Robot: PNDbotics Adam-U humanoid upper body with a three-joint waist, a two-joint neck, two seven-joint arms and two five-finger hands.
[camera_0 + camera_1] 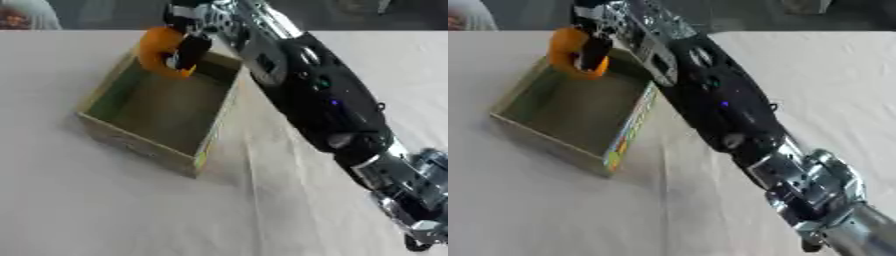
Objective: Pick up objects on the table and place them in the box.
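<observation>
While the right hand [188, 47] curls its black fingers round a rounded orange object [157, 50], it hangs over the far end of the open olive-green cardboard box [109, 125] on the pale tabletop [105, 210]. From the right eye, the box's near right wall shows coloured print beside the black-and-silver forearm [710, 95].

Print on the box [627, 131] side cannot be read.
</observation>
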